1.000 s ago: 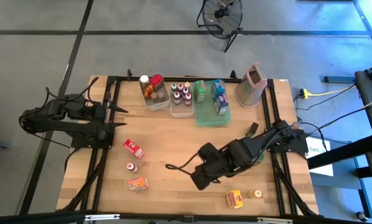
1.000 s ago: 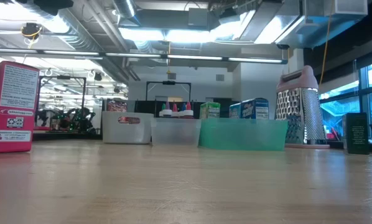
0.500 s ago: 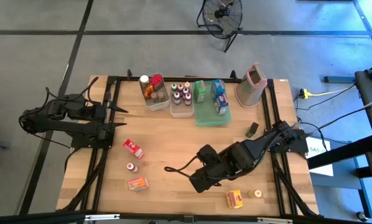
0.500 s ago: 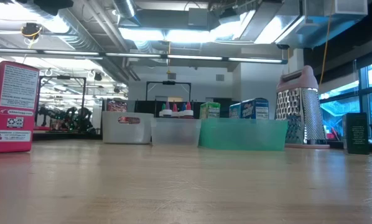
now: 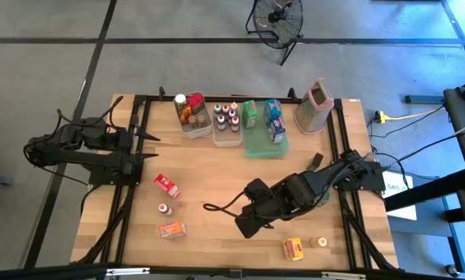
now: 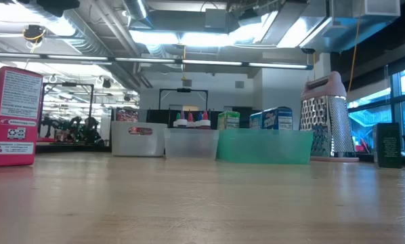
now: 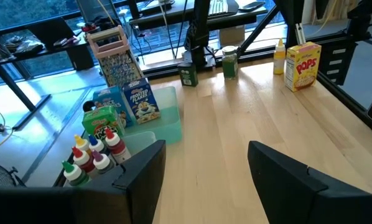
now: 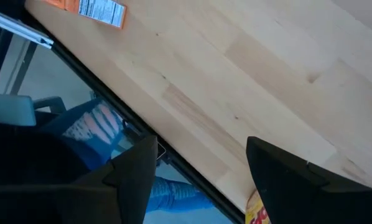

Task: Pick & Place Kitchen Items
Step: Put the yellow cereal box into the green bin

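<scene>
we see the right gripper (image 5: 246, 222) stretched high over the front middle of the wooden table (image 5: 209, 175), its fingers (image 8: 285, 177) spread apart with bare wood between them and nothing held. the left gripper (image 5: 151, 148) waits at the table's left edge, its fingers (image 7: 142, 177) likewise parted and empty. the kitchen items are split in two groups. along the far edge, a clear bin (image 5: 192, 115) holds a few jars, a second clear bin (image 5: 225, 123) beside it holds little bottles with coloured caps (image 7: 93, 152), and a green tray (image 5: 263, 140) holds a green box (image 5: 250, 113) and a blue box (image 5: 274, 120); the metal grater with a pink top (image 5: 314, 105) stands just right of the tray. loose on the table lie a red box (image 5: 166, 185), a small red-capped bottle (image 5: 164, 209) and an orange packet (image 5: 172, 230) on the left front, all well apart from the right gripper. near the front right, a yellow box (image 5: 294, 248) lies beside a small round jar (image 5: 321, 242), just in front of the right arm. a small dark box (image 5: 316, 161) sits by that arm towards the right edge.
</scene>
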Robot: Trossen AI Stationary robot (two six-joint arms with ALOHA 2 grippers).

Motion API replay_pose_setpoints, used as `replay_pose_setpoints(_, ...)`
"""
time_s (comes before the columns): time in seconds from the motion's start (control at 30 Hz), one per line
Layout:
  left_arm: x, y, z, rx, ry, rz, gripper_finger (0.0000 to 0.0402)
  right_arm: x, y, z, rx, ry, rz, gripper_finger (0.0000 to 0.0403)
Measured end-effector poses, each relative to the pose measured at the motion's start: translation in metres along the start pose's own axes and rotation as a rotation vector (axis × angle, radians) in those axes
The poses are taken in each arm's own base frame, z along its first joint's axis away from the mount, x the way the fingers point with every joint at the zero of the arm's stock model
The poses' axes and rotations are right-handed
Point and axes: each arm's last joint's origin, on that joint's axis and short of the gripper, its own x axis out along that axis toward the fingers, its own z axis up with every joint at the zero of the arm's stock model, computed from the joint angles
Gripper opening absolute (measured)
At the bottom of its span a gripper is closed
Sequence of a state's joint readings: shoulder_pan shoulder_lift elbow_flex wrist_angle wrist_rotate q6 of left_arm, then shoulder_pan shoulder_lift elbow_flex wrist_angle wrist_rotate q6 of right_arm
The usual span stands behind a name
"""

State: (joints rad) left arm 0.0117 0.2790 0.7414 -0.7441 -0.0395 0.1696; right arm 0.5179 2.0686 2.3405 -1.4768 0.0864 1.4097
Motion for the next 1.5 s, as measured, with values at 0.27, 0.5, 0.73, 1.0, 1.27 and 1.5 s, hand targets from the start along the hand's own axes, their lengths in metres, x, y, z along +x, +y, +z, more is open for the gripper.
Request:
replay_pose_setpoints(0.27,0.0000,0.0000,-0.0001,0.000,0.001,0.000,0.0224,0.0001,-0.0018,0.0033,0.034,-0.052,-0.021,0.0250)
replay_pose_setpoints(0.5,0.0001,-0.0002,-0.0014,0.001,0.015,-0.003,0.0224,0.0001,-0.0048,0.0044,0.097,-0.065,-0.050,0.0250)
replay_pose_setpoints(0.73,0.0000,-0.0002,-0.0014,0.001,0.015,-0.002,0.0224,0.0002,-0.0041,0.0042,0.091,-0.086,-0.046,0.0250)
replay_pose_setpoints(1.0,0.0000,-0.0002,-0.0015,0.001,0.015,-0.002,0.0224,0.0001,-0.0035,0.0049,0.075,-0.110,-0.042,0.0250)
replay_pose_setpoints(1.27,0.0000,-0.0002,-0.0015,0.001,0.015,-0.002,0.0224,0.0001,0.0004,0.0053,0.028,-0.122,-0.007,0.0250)
replay_pose_setpoints(1.5,0.0000,-0.0002,-0.0015,0.000,0.015,-0.003,0.0224,0.0001,0.0018,0.0047,0.020,-0.106,0.009,0.0250)
